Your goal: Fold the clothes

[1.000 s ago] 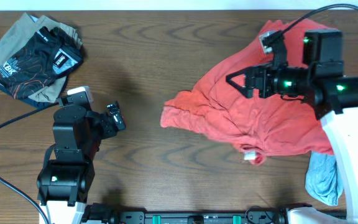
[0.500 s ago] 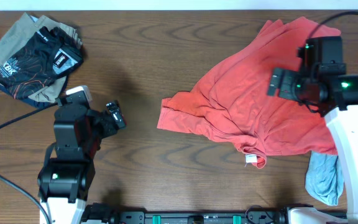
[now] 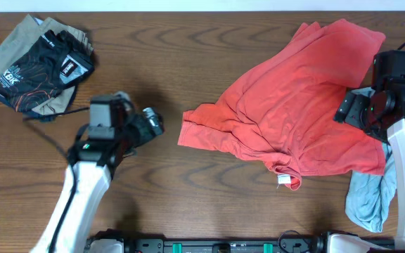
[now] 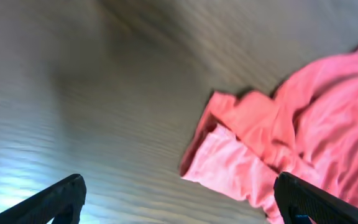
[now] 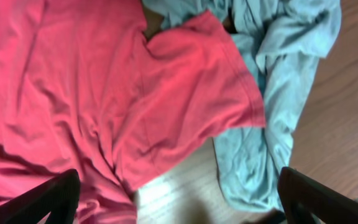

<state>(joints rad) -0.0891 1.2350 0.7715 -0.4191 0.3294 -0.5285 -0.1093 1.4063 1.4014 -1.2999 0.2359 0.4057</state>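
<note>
Overhead: you look straight down on the whole table point(image 3: 188, 56), near edge at 6 o'clock | Left wrist: low, near the wood, facing 3 o'clock; shares the red T-shirt point(image 4: 278, 143) left edge with overhead | Right wrist: close above, facing down; shares overhead's 4 o'clock shirt sleeve and pale blue garment point(image 5: 278, 93)

T-shirt point(image 3: 287, 105): right half of bench point(image 3: 188, 63)
garment point(image 3: 368, 202): front right, partly under T-shirt
shorts point(image 3: 34, 70): back left corner
</note>
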